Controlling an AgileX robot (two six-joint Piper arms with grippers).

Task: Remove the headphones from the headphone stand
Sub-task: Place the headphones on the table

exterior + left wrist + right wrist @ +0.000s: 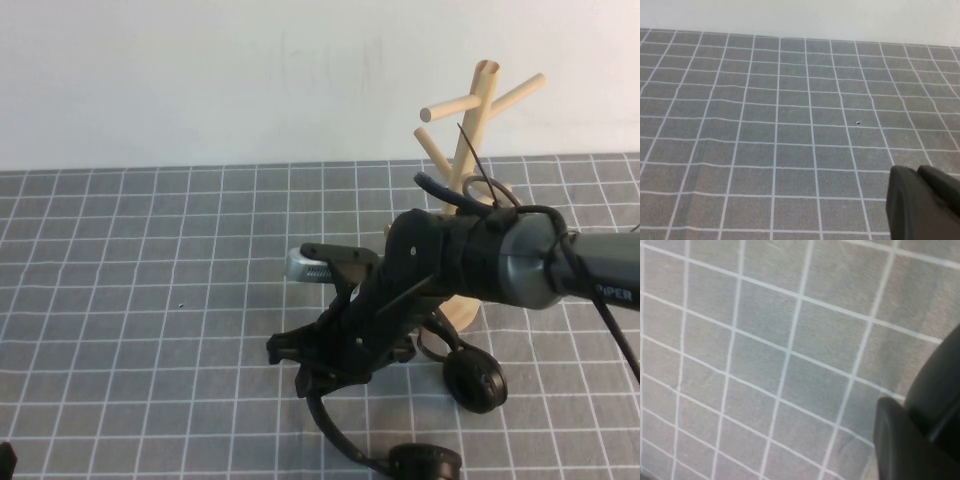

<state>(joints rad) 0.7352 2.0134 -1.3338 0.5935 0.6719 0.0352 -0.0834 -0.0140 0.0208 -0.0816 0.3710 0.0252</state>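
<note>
The black headphones (pixel 475 381) are off the wooden headphone stand (pixel 478 120) and hang low over the mat in front of it. One earcup is beside the stand's round base (pixel 462 312). The other earcup (pixel 425 462) is at the front edge, and the thin headband (pixel 335 435) curves between them. My right gripper (pixel 325 372) reaches in from the right and looks shut on the headband's top. In the right wrist view its dark fingers (pixel 905 445) show over the mat. My left gripper (pixel 917 172) is shut and empty, parked at the front left corner (pixel 5 458).
A grey mat with a white grid (pixel 150 260) covers the table, with a white wall behind it. The right arm's bulky wrist (pixel 500 260) hides the stand's lower pole. A black cable tie sticks up by the stand's pegs.
</note>
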